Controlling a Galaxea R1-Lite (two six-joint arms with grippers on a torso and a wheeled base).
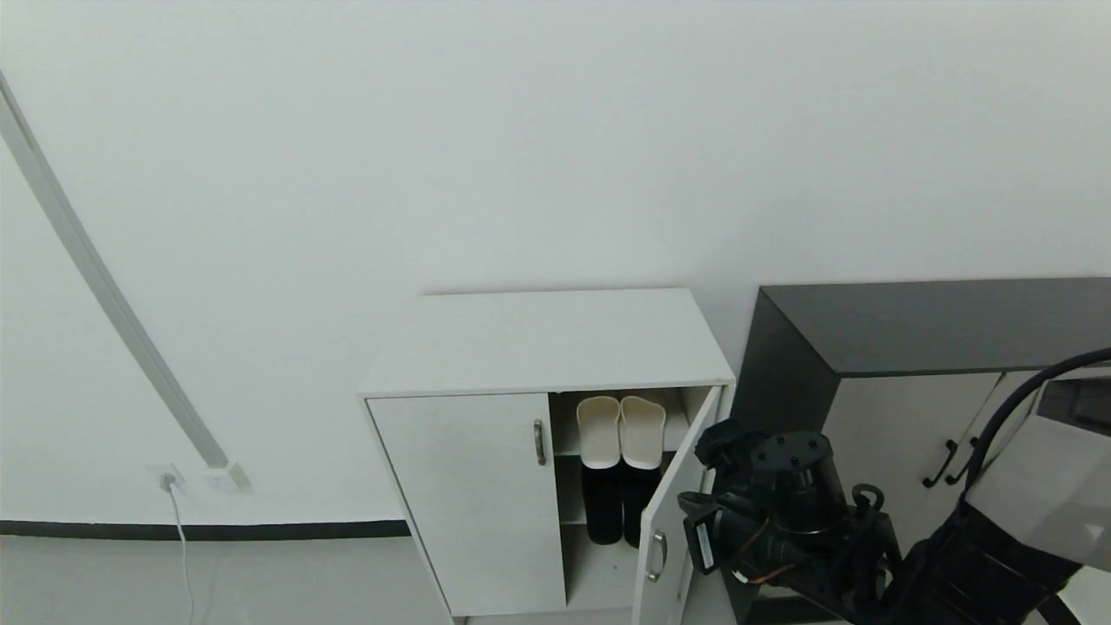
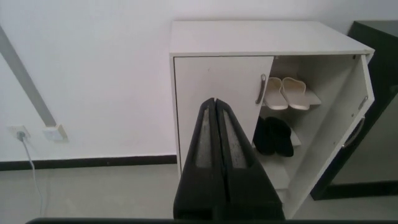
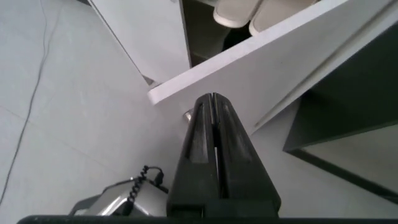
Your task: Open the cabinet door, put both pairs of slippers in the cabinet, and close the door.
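Our right gripper (image 3: pixel 213 96) is pressed shut on nothing, its tips just beside the edge of the open door (image 3: pixel 261 53), which stands between it and the shelves. Our left gripper (image 2: pixel 214 102) is likewise closed and empty, well back from the white cabinet (image 1: pixel 547 343). A dark cabinet (image 1: pixel 937 321) stands just beside it, and a wall socket (image 1: pixel 165 477) is off to the left. We count two doors, one shut (image 1: pixel 469 495), and two pairs of slippers inside: the cream pair (image 1: pixel 621 430) on the upper shelf, the black pair (image 1: pixel 618 508) below.
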